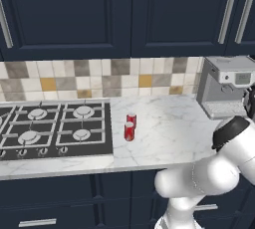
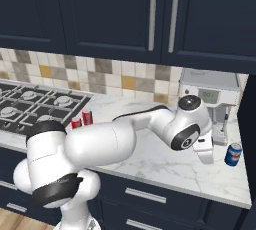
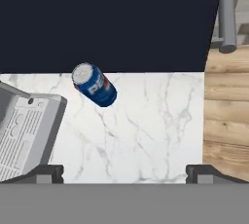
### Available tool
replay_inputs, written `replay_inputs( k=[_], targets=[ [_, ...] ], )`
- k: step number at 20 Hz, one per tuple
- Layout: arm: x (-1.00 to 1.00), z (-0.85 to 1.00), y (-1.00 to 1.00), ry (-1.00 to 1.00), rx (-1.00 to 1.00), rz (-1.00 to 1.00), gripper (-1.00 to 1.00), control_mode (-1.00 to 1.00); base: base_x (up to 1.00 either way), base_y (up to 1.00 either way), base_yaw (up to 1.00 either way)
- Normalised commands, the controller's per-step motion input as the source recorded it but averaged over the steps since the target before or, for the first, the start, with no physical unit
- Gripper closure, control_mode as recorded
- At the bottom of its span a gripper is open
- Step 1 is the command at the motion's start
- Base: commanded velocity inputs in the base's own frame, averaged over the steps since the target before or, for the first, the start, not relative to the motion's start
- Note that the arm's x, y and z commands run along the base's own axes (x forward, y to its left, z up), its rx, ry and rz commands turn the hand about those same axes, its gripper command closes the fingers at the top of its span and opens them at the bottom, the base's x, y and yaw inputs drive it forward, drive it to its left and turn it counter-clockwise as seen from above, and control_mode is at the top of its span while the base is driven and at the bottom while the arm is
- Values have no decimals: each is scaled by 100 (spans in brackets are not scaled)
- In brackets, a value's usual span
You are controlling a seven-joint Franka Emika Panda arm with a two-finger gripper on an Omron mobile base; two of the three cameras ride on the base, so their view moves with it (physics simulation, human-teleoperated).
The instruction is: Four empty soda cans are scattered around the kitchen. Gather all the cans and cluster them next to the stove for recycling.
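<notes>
Two red cans (image 1: 130, 126) already stand close together on the white surface (image 1: 164, 133), just beside the stove (image 1: 55, 128). So part of the job looks done. The step in hand now seems to be getting the blue can (image 2: 233, 154).

The blue can stands upright on the far right end of the surface, near the edge and well apart from the stove. The claw (image 2: 206, 152) hangs just beside it, and a little above the surface. Its two tips stand wide open and hold nothing. In the hand view the blue can (image 3: 94, 85) sits up ahead and off to the left, not between the tips.

Next, I think the claw has to move over until the can is between its tips, go down, and then squeeze shut. After that comes a long carry back to the red cans.

The grey coffee machine (image 2: 210, 99) stands right next to the can. The claw could bump it on the way in. The can is also near the edge of the surface, so a clumsy push might knock it over or against the dark panel beside it.
</notes>
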Motion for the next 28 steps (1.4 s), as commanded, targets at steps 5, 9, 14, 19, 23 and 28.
replay_inputs(
  k=[5, 9, 14, 19, 23, 28],
  targets=[
    [6, -8, -32, 0, 0, 0, -100, -100, 0, 0, 0],
    [5, -11, -31, 0, 0, 0, -100, -100, 0, 0, 0],
    [17, -1, -21, 0, 0, 1, -100, -100, 0, 0, 0],
    [21, 0, -16, 0, 1, 4, -100, -100, 0, 0, 0],
    [7, -8, -20, 0, 1, 8, -100, -100, 0, 0, 0],
    [8, -11, -21, 0, 0, 9, -100, -100, 0, 0, 0]
  ],
)
